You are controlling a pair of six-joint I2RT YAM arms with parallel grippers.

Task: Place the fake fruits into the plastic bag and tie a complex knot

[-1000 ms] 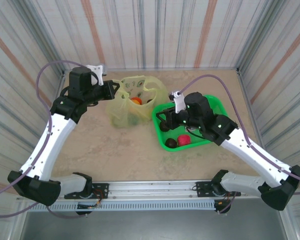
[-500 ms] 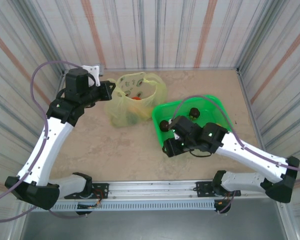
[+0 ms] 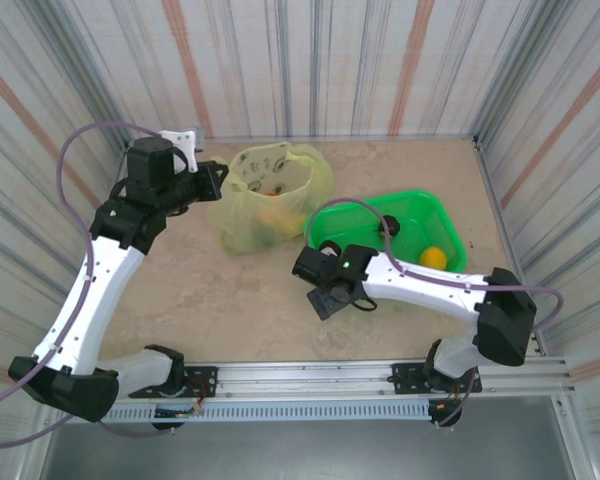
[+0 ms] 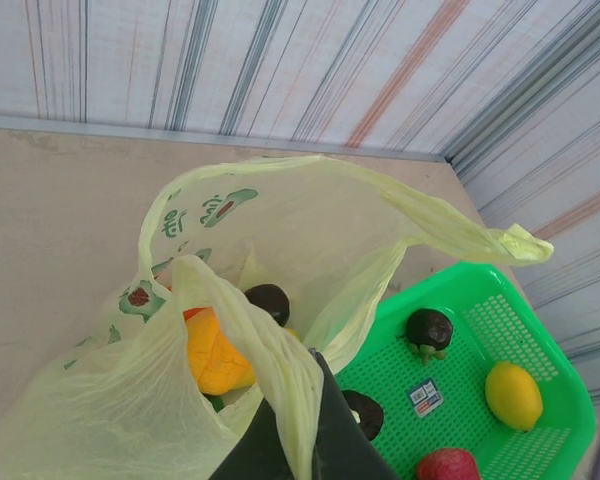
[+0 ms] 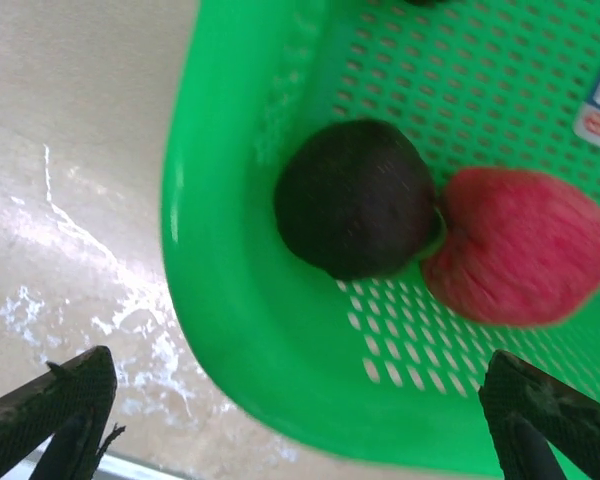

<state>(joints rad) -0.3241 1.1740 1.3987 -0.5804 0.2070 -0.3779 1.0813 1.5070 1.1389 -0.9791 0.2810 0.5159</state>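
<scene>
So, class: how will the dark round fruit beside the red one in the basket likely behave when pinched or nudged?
The dark fruit looks round and smooth, so it may roll or slip from a pinch. Sitting against the red fruit, near the basket wall, it probably has little room to roll.

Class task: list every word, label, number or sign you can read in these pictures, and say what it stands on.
On the plastic bag, green printed characters: too blurred to read.
On the green basket floor, a small white, blue and red sticker: too small to read.
No other writing seen.
</scene>
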